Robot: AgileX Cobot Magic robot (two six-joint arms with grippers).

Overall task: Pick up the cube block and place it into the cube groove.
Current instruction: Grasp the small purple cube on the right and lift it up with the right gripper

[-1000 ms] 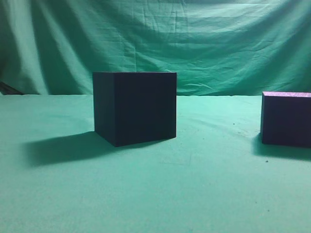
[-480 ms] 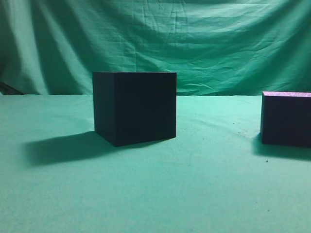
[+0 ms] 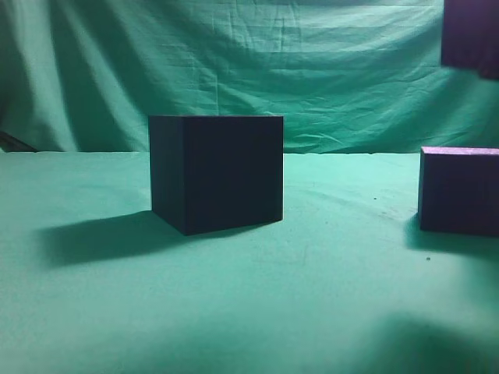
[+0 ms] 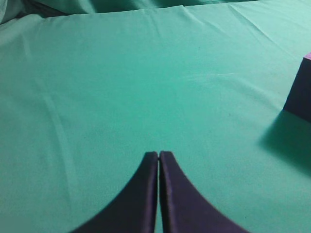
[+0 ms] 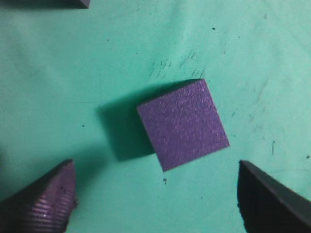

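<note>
The cube block [image 3: 460, 191] stands on the green cloth at the right edge of the exterior view, dark with a purplish top. In the right wrist view its speckled purple top [image 5: 183, 124] lies straight below. My right gripper [image 5: 155, 165] is open and empty above it, one finger at each lower corner, clear of the block. A dark part of it [image 3: 472, 35] shows at the top right of the exterior view. The cube groove [image 3: 217, 171] is the large dark box left of centre. My left gripper [image 4: 159, 155] is shut and empty over bare cloth.
Green cloth covers the table [image 3: 312, 296] and hangs as a backdrop [image 3: 312, 70]. A dark box side [image 4: 302, 92] shows at the right edge of the left wrist view. A dark corner [image 5: 82, 3] shows at the top left of the right wrist view.
My right gripper has come into the top right corner of the exterior view, and a shadow has spread over the cloth at the front right. The block and the box have not moved.
</note>
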